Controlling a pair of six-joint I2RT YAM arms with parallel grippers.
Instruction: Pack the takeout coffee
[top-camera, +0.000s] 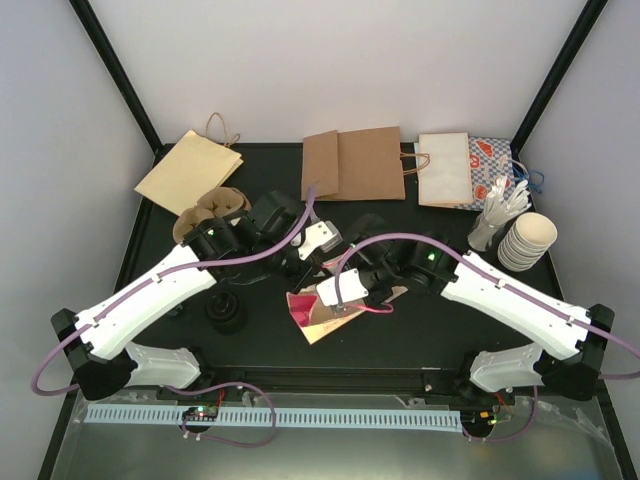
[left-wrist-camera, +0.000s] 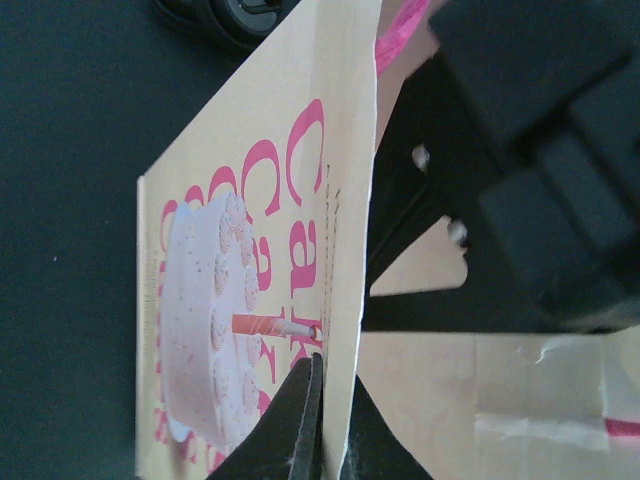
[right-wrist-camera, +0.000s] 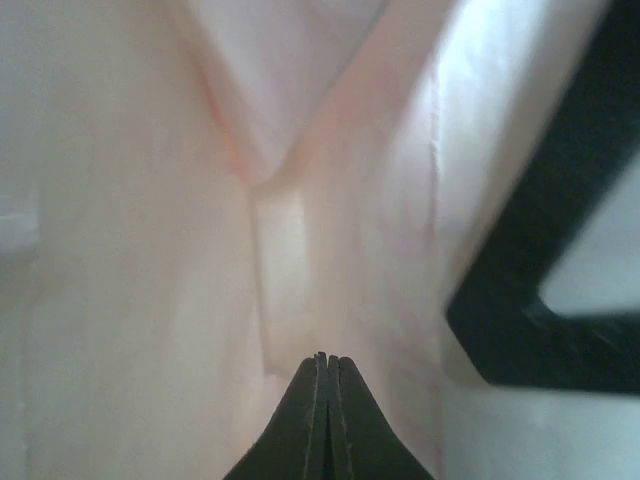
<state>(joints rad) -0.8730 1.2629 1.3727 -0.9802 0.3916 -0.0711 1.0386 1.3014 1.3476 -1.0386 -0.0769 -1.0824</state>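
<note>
Your left hand (left-wrist-camera: 322, 425) is pinched tight on a paper edge of the cake bag (left-wrist-camera: 260, 250), one finger on the printed side and one behind it. The bag lies near the middle of the bench (top-camera: 420, 330), and its pink handle (left-wrist-camera: 400, 30) shows just past that edge. Your right hand (right-wrist-camera: 322, 400) is inside the same bag, with pale paper walls all around it. Its fingers are pressed together and nothing shows between them.

From above, both arms meet over the cake bag. You cannot see the takeout coffee in any view, so you cannot tell where it sits. The black lids (top-camera: 226, 312) lie to the left of the cake bag. A stack of cream cups (top-camera: 527, 240) stands well off to its right, and brown paper bags (top-camera: 355, 163) lie beyond it at the far edge.
</note>
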